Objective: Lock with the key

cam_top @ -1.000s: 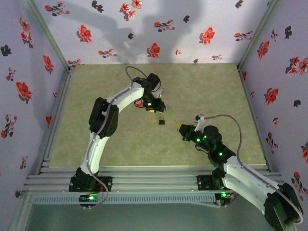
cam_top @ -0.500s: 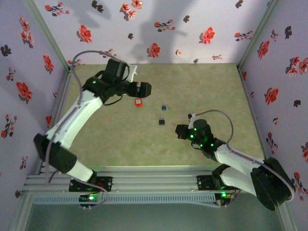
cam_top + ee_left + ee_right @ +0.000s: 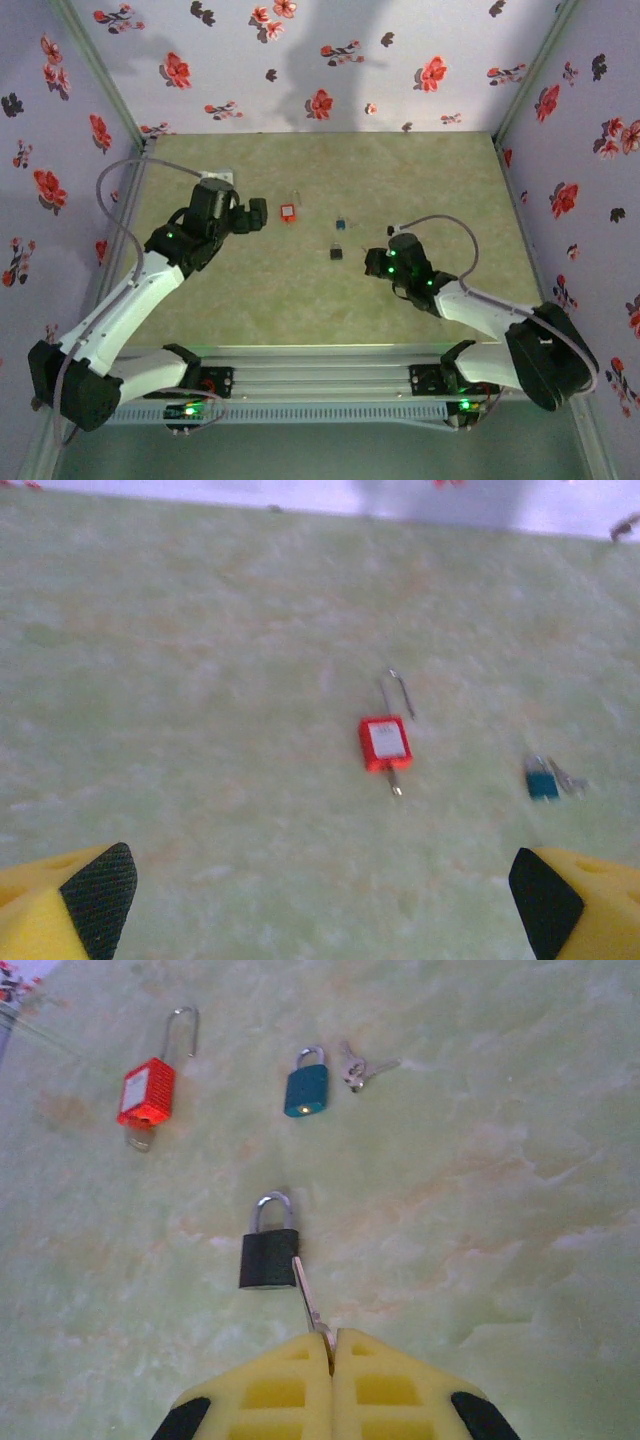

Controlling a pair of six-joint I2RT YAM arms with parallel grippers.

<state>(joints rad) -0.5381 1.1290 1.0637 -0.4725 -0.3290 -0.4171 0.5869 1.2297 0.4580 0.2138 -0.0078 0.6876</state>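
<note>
The right hand (image 3: pixel 331 1344) is closed on the key (image 3: pixel 309 1302), whose blade is still short of the black padlock (image 3: pixel 269 1257). The left hand (image 3: pixel 322 890) stands wide, left of that padlock.

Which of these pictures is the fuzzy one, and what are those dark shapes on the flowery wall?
Left wrist view: soft and smeared throughout, the red padlock and blue padlock without crisp edges. Right wrist view: sharp, down to the thin key by the black padlock. Top view: even light; the dark shapes look like the arms' blurry shadows on the back wall.
</note>
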